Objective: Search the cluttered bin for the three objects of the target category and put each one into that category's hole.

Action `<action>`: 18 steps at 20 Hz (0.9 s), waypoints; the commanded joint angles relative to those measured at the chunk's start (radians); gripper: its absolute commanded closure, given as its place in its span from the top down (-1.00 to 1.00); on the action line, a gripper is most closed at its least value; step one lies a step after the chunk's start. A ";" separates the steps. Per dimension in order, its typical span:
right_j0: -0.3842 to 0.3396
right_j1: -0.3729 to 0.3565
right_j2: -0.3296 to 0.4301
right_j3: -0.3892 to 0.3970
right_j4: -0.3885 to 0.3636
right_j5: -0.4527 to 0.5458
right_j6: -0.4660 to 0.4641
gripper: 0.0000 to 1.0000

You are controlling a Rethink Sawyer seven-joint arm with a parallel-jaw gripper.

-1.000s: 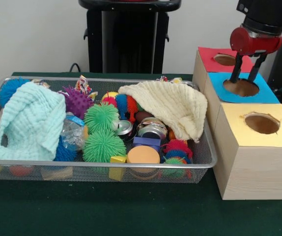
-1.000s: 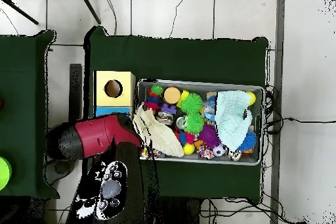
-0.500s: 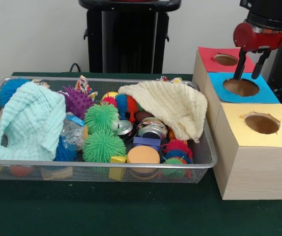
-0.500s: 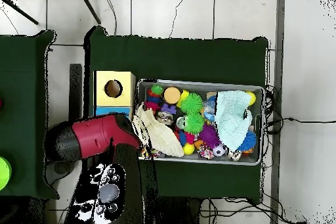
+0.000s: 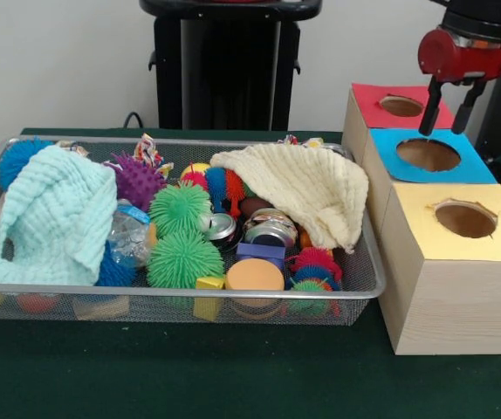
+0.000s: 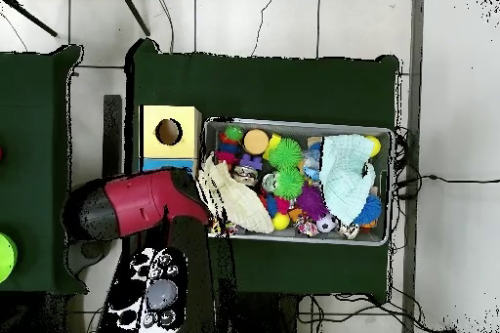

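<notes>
My gripper [image 5: 445,129] hangs open and empty above the far edge of the blue-topped box's hole [image 5: 428,154], between it and the red-topped box [image 5: 390,105]. The yellow-topped box [image 5: 465,218] stands nearest in the front view. A wire mesh bin [image 5: 189,297] holds green spiky balls [image 5: 181,208], a purple spiky ball [image 5: 135,181], metal cans [image 5: 271,229], an orange disc [image 5: 254,274], a blue block [image 5: 261,251] and a yellow cube [image 5: 209,283]. In the overhead view the red arm [image 6: 137,202] hides the gripper, the red-topped box and part of the blue-topped box; the yellow box [image 6: 169,132] shows.
A cream cloth [image 5: 303,188] drapes over the bin's right part and a pale teal cloth [image 5: 54,214] covers its left part, each hiding items beneath. The bin [image 6: 298,181] sits beside the boxes on the green table. A black stand [image 5: 229,61] rises behind.
The gripper has risen from just over the blue hole to higher above it, still open and empty. Nothing in the bin has moved.
</notes>
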 commanded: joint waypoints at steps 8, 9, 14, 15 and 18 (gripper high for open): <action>-0.263 -0.057 0.075 0.063 -0.100 0.032 -0.146 1.00; -0.294 -0.065 0.091 0.069 -0.108 0.043 -0.179 1.00; -0.434 -0.093 0.174 0.085 -0.130 0.075 -0.286 1.00; -0.477 -0.090 0.193 0.073 -0.141 0.091 -0.322 1.00; -0.560 -0.085 0.241 0.054 -0.178 0.113 -0.383 1.00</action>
